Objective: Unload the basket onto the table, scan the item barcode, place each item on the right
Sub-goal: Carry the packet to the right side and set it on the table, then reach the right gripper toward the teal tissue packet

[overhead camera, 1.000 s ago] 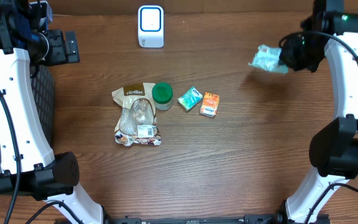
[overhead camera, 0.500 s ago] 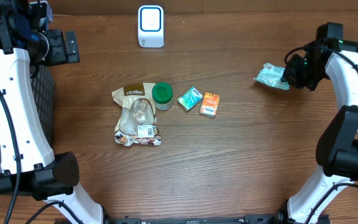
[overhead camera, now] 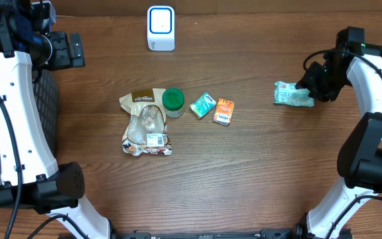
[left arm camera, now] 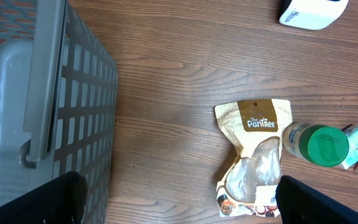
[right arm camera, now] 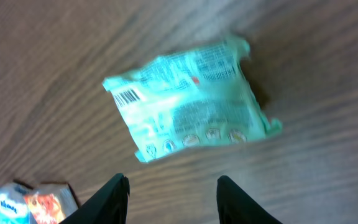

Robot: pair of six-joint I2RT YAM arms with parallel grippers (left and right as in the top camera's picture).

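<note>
One desk (overhead camera: 257, 172): brown wood, carrying everything listed here.
Basket (left arm camera: 48, 93): grey and slatted, at the left edge of the desk under the left arm.
Left hand (left arm camera: 179, 202): fingers spread wide and gripping nothing; it hovered by the basket, well apart from every item.
Right hand (right arm camera: 171, 198): fingers apart with nothing between them; it was poised over the right side of the desk, and the green packet (right arm camera: 191, 96) lay just beyond the tips, not gripped.
Pouch (overhead camera: 146, 123): a tan snack bag, flat in the middle of the desk.
Scanner (overhead camera: 160, 28): a white unit at the far edge, well apart from the green packet.
Green packet: the item in play, as I judged; it rested flat on the desk at the right, near the right hand.
Jar (overhead camera: 173, 101): green lid, just beside the pouch's upper corner.
Small packs: a teal pack (overhead camera: 203, 105) and an orange pack (overhead camera: 223, 111), side by side right of the jar.
Barcode (right arm camera: 126, 98): faced upward at one end of the green packet.
Progress: whether this packet had been scanned could not be told. The four items in the middle looked unhandled, so most of the job seemed left.
</note>
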